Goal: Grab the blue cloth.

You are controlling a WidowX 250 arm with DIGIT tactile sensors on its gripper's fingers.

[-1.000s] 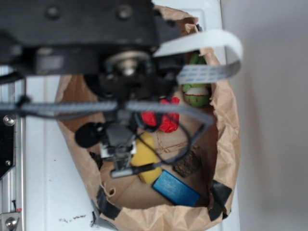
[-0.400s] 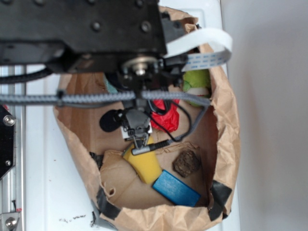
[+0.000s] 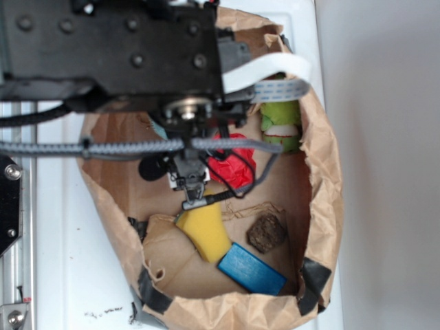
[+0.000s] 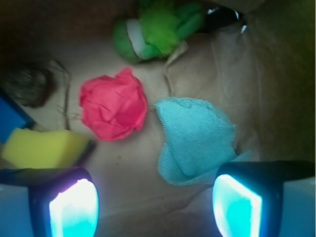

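The blue cloth [image 4: 195, 140] is a pale teal terry piece, folded and rumpled, lying on the brown paper floor of the bag. In the wrist view it sits just ahead of my right fingertip [image 4: 237, 205], with its lower edge close to it. My gripper [image 4: 155, 207] is open, with only bare paper between the two glowing pads. In the exterior view the arm hides nearly all of the cloth, leaving a teal sliver [image 3: 157, 128] under it. There my gripper [image 3: 191, 189] hangs above the bag floor, behind the yellow sponge.
A red paper wad [image 4: 113, 109] lies right of the cloth. A green plush toy [image 4: 153, 27] sits at the back. A yellow sponge [image 3: 205, 232], a deep-blue block [image 3: 251, 268] and a brown lump [image 3: 267, 232] lie toward the front. The bag's paper wall [image 3: 323, 179] rings everything.
The arm has pulled back toward the far side of the bag. My gripper has moved off the yellow sponge to a spot beside the red wad.
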